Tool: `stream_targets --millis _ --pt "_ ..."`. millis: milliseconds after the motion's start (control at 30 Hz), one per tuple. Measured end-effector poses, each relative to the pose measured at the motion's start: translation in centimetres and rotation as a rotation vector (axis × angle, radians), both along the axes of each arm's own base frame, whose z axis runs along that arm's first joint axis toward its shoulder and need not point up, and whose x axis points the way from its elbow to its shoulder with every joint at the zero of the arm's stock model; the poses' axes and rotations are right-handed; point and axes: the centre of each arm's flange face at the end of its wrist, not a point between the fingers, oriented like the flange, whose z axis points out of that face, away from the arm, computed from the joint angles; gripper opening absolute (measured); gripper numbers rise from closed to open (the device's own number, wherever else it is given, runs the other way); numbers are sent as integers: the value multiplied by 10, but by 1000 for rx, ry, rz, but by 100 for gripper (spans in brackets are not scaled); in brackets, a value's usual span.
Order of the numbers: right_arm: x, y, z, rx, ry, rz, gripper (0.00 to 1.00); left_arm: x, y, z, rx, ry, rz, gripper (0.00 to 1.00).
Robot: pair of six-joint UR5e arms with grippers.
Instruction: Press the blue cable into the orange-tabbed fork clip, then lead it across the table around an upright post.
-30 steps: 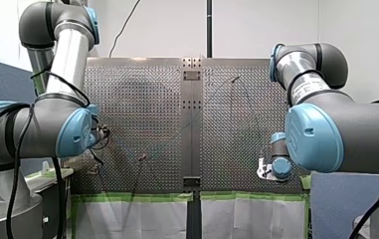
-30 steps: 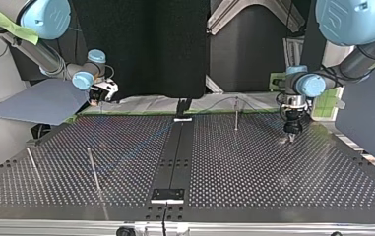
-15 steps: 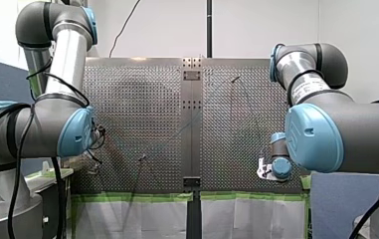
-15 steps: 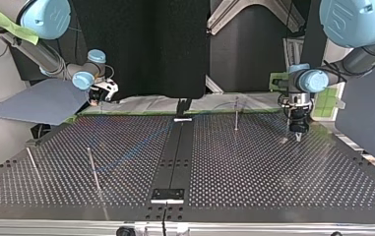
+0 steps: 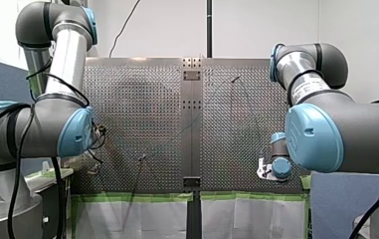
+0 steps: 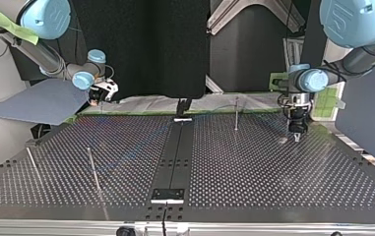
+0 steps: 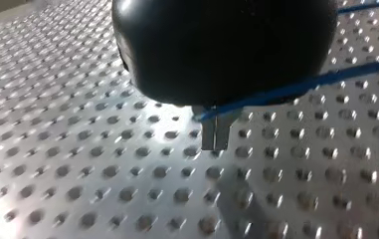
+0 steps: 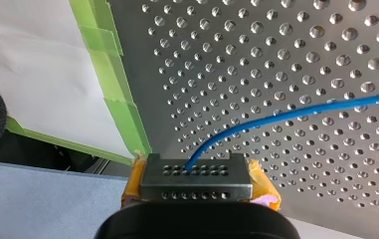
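Note:
The blue cable [image 7: 296, 88] runs out sideways from the base of my left gripper [image 7: 216, 139]. Its two metal fingers [image 7: 209, 133] stand pressed together just above the perforated table, shut on the cable. In the top view my left gripper [image 6: 296, 135] points straight down at the right, beside a small pale fitting [image 6: 283, 140] that I cannot make out as the clip. My right gripper [image 8: 197, 185], with yellow pads [image 8: 262, 185], is shut on the cable [image 8: 256, 123] at the table's taped edge. An upright post [image 6: 236, 114] stands between the two grippers.
Two more thin posts [image 6: 93, 170] [image 6: 32, 165] lean at the top view's left. A dark centre rail [image 6: 175, 152] splits the perforated plate. Green tape [image 8: 120, 107] and white sheeting line the edge by my right gripper. A blue-grey panel [image 6: 37, 102] lies beyond that corner.
My left gripper has shifted a little toward the top view's right and lifted slightly off the table. My right arm has held still.

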Motion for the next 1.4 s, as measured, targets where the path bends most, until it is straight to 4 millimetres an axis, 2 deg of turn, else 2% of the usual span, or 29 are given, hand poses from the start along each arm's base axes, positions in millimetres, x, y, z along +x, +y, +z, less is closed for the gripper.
stream_targets --millis 33,100,133,167,200,233,300,333,367,700,900,1067,1400 --pt "0 0 0 0 0 0 0 1 -3 1 6 -6 -12 15" --pt "0 0 0 0 0 1 0 2 -10 2 20 -16 -38 35" --pt "1 0 0 0 0 2 0 2 -14 2 26 -15 -50 35" --pt "1 0 0 1 0 2 0 2 -19 2 33 -13 -62 51" --pt "1 0 0 1 0 2 0 1 -25 1 42 -8 -79 56" --pt "1 0 0 1 0 3 0 1 -30 0 49 -3 -92 56" --pt "1 0 0 1 -1 3 0 -1 -42 -1 64 11 -122 91" --pt "1 0 0 1 -1 4 0 -2 -47 -2 70 18 -132 91" --pt "1 0 0 1 -1 4 0 -3 -52 -3 76 25 -139 98" --pt "3 1 0 0 -4 6 0 -15 -99 -13 134 107 -149 98" --pt "3 1 0 0 -5 7 0 -28 -120 -22 168 163 -142 98" --pt "4 1 0 0 -5 9 0 -41 -121 -32 194 224 -113 98" --pt "6 2 0 2 -4 15 0 -87 -119 -63 261 401 -48 98"
